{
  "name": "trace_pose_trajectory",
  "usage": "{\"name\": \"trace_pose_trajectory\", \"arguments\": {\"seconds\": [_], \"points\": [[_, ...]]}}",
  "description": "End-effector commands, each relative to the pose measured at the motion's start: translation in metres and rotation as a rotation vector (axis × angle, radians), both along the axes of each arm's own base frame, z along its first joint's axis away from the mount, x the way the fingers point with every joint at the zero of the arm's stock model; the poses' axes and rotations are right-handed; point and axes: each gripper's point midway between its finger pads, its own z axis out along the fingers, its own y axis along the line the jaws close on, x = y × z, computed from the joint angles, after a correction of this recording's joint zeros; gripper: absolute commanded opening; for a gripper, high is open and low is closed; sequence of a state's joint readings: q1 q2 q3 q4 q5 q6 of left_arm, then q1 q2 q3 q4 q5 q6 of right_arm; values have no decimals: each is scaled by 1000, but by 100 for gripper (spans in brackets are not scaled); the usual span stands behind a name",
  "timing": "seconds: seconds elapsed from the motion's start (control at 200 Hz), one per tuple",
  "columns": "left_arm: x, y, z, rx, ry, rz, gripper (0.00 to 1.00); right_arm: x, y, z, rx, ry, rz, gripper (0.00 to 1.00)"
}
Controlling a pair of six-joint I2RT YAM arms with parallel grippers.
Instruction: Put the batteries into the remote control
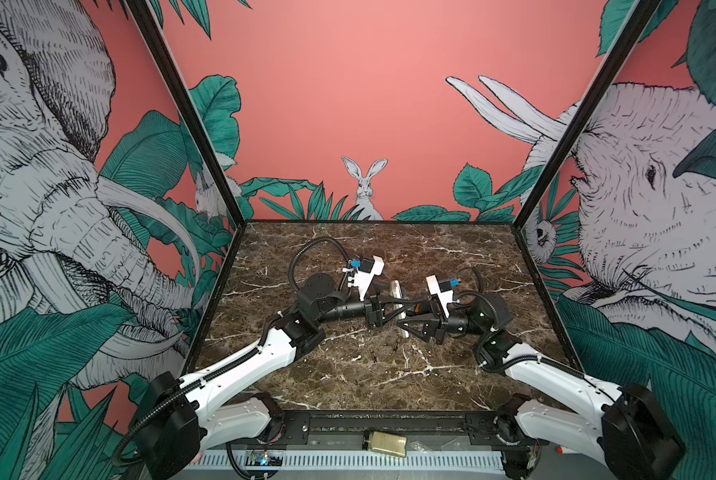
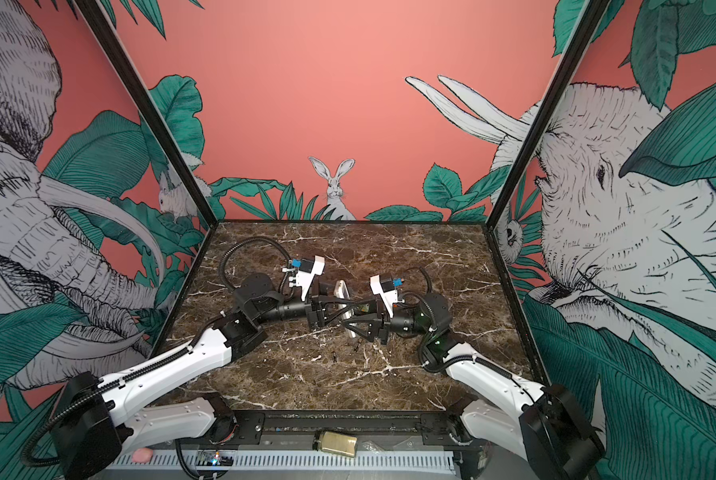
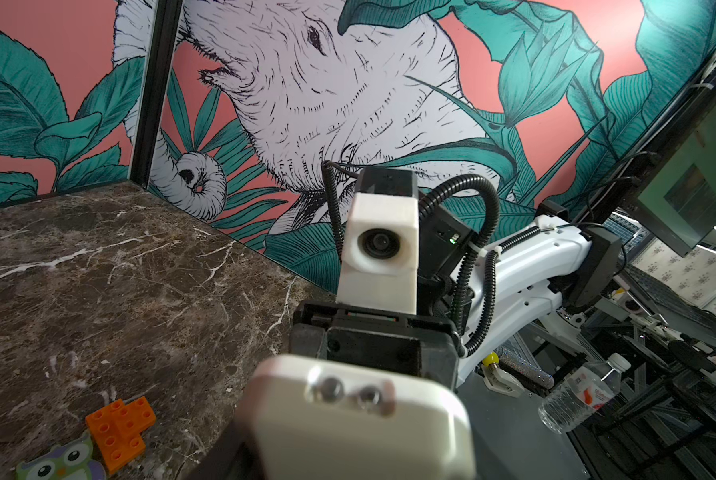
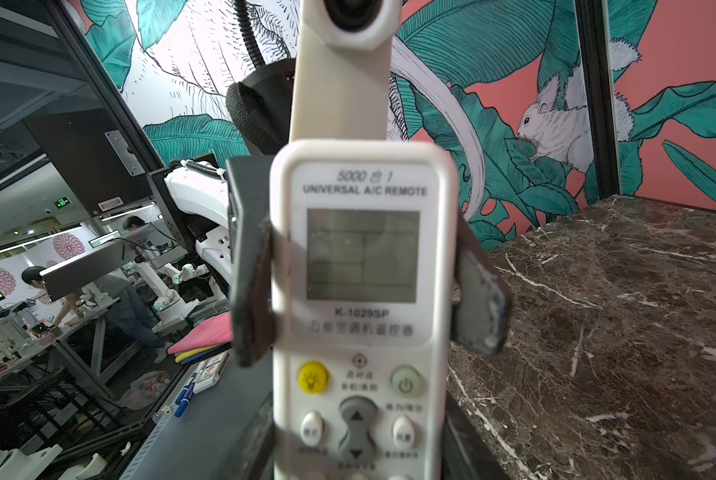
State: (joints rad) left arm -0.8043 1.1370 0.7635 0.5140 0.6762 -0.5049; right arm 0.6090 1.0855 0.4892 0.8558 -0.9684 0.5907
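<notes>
- Right wrist view only: remote control (image 4: 362, 324) face-on, left gripper (image 4: 366, 291) fingers (image 4: 251, 286) clamping its display edges.
- Both top views: right gripper (image 1: 406, 324) fingers hold its other end above the desk (image 1: 451, 386); batteries (image 1: 374, 356) lie on it nearby.

The left arm (image 1: 244, 370) and right arm (image 1: 555, 384) wear glossy white shells on the long links, with matte black joint housings (image 1: 319, 289). Black ribbed conduit (image 3: 464, 179), cinched by white zip ties (image 3: 484, 250), runs along each. White camera mounts (image 1: 368, 274) carry blue connectors (image 1: 355, 263). The left claw (image 4: 364, 324) has black fingers (image 4: 250, 291) with grey pads (image 4: 479, 299), seemingly scuffed.
</notes>
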Motion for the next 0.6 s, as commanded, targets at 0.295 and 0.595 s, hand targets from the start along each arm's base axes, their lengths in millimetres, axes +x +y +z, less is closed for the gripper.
{"name": "trace_pose_trajectory", "arguments": {"seconds": [0.295,0.595], "points": [[18,5,0,-8,31,121,0,30,-12,-7,-174,-22,-246,87],[68,19,-41,112,315,423,0,39,-24,-23,-294,-74,-359,93]]}}
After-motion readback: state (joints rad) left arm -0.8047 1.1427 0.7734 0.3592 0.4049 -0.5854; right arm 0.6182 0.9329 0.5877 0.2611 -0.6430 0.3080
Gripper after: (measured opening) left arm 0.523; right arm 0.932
